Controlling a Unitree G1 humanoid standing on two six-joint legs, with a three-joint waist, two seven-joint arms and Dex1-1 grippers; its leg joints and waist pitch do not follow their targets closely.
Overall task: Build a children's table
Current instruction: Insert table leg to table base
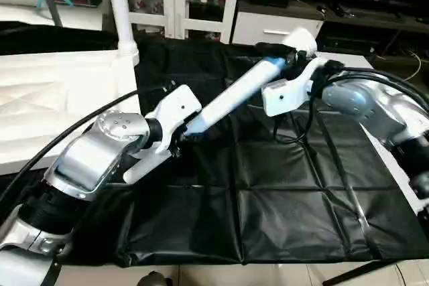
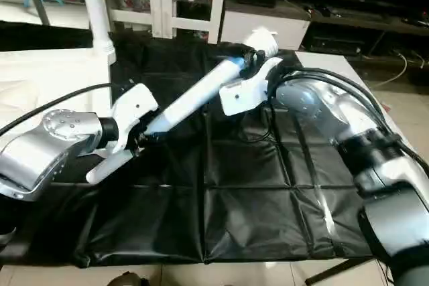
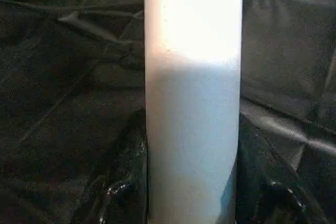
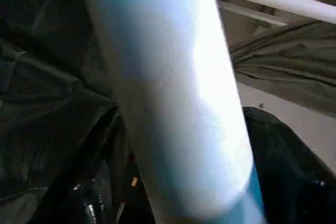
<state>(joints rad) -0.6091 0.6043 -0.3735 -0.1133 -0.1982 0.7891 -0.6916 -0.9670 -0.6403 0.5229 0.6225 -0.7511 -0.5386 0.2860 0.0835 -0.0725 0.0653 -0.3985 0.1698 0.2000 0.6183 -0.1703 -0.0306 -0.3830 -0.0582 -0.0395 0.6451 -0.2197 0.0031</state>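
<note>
White leg held between both grippers

I'm seeing the left gripper (image 1: pixel 190 132) clamping the white leg (image 1: pixel 236 95) at its lower end, fingers (image 3: pixel 123 182) either side. R gripper (image 1: pixel 289 55) is gripping its upper end. Leg's slanting over black cloth (image 1: pixel 268 192); tabletop (image 1: pixel 60 98) is lying beyond the left gripper.

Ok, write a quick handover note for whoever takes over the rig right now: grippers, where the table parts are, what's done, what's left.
Left gripper: shut on the lower end of a leg.
Right gripper: around the same leg near its upper end; the grip looks closed.
Leg: held tilted in the air over the black sheet, between both arms.
Tabletop: at the robot's left, underside up, one leg already standing in a corner socket.
Done: that one leg. Left: fit the held leg; other legs, cannot tell.
</note>
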